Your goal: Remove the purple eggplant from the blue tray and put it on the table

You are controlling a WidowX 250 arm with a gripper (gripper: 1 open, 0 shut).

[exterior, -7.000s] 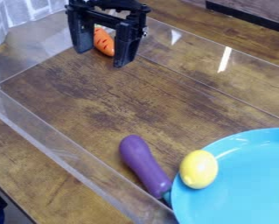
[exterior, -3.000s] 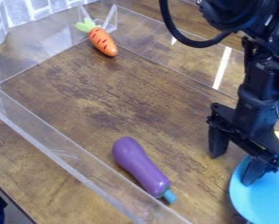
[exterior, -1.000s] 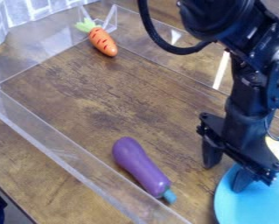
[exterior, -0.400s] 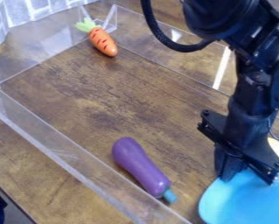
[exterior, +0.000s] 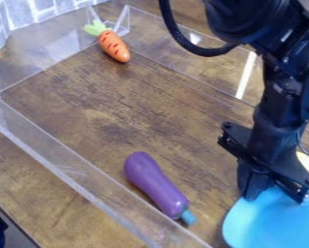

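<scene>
One raised camera looked down at an angle across the dark brown wood-grain table (exterior: 131, 107), close in, cropping the table's right edge.

claw (exterior: 270, 184): at the right of the view, pointing down, its tips at the far-left rim of the tray.
tray (exterior: 266, 229): on the table, just below and in front of the claw, cut by the bottom-right corner.
eggplant (exterior: 160, 184): on the table (exterior: 143, 107), left of the claw, off the tray, its stem end near the tray's rim.
carrot (exterior: 112, 44): on the table, far behind and left of the claw.
acrylic wall (exterior: 66, 165): left of the eggplant, farther from the claw.
</scene>
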